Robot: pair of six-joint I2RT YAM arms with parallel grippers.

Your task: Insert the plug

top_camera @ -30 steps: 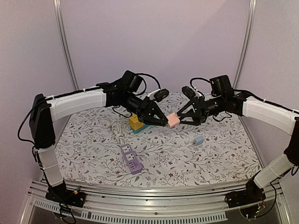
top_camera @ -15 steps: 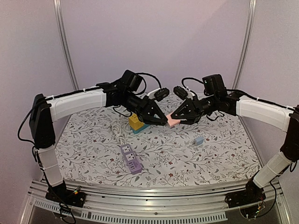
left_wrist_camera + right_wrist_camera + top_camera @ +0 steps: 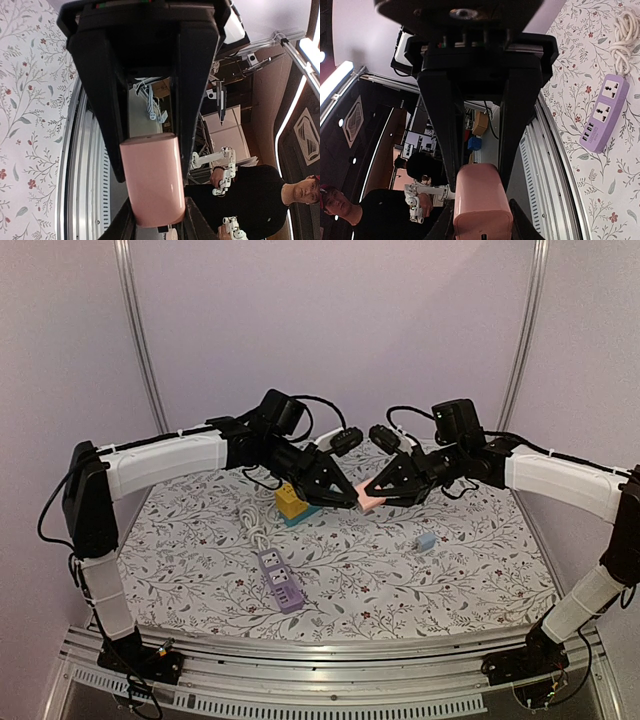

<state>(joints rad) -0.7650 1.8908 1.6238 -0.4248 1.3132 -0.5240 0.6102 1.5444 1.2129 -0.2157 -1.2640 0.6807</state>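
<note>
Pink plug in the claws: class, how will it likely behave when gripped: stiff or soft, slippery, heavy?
Probably stiff: the pink plug shows no dent where the left claw and right claw pinch it. Perhaps slippery: its faces look smooth, its edges rounded. Likely light for its size: thin fingers hold it in mid-air.

Right gripper (image 3: 373, 490) closed onto plug (image 3: 368, 503)

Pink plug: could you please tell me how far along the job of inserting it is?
Done: the pink plug is off the table, held in mid-air. In hand: the left gripper and right gripper both have their jaws on it, apparently a handover. Left: the purple power strip lies on the table with empty sockets, so insertion has not begun.
</note>
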